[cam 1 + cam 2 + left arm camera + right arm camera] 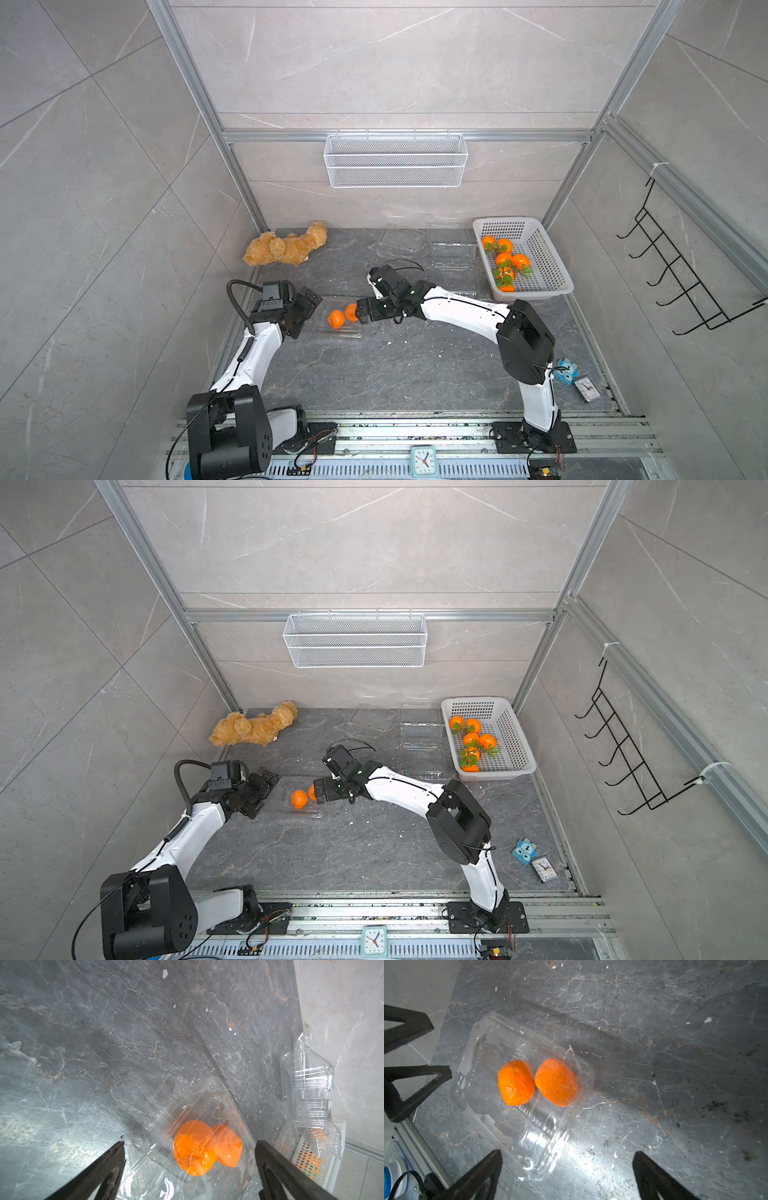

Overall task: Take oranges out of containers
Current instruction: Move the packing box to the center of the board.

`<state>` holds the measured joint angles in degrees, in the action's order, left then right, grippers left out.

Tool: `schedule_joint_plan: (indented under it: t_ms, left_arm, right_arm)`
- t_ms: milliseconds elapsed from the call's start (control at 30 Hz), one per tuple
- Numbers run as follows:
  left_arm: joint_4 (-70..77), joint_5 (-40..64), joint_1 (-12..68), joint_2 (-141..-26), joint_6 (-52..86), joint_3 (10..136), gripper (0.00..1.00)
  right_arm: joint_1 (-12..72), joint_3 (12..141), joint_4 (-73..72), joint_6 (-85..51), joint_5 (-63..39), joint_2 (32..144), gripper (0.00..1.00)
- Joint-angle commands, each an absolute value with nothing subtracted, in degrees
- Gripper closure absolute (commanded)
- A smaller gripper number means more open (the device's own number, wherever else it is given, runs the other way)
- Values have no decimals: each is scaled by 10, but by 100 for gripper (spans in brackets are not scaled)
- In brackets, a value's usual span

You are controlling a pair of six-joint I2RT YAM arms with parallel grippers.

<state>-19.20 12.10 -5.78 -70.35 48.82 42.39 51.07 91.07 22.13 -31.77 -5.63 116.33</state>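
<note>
A clear clamshell container [340,329] [529,1138] lies on the dark stone table left of centre. Its lid appears closed, and two leafless oranges [336,319] [516,1082] [556,1082] sit side by side in it. Just left of it is my left gripper [307,315] [266,792] [190,1142], open, with the container and oranges [194,1149] ahead between its fingers. Just right of the container, my right gripper [360,311] [319,791] [567,1152] is open above one corner. Neither gripper holds anything.
A white perforated basket [540,249] at the back right holds several leafy oranges [505,245]. Empty clear containers [403,243] [453,253] [307,1084] lie beside it. A teddy bear [286,245] lies back left. A blue toy [565,370] and a small clock [587,390] sit front right.
</note>
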Motion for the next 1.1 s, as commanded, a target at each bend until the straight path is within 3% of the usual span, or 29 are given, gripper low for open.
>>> schedule_joint_plan:
  t_ms: [0,133,400,800,1067]
  left_arm:
    - [-160,123,-59,-727,478,415,1]
    - [-114,107,-21,-763,455,412,1]
    - [-43,154,28,-786,470,400,0]
    - [-13,132,146,-815,503,412,0]
    - [5,127,181,-850,521,432,1]
  right_arm:
    - [504,887,170,-358,-96,1156,0]
    - [500,875,111,-392,-151,1178,2]
    - [492,811,30,-430,-186,1180,19]
    - [446,647,-36,-406,-192,1076,25]
    - [386,582,-81,-409,-240,1029,24]
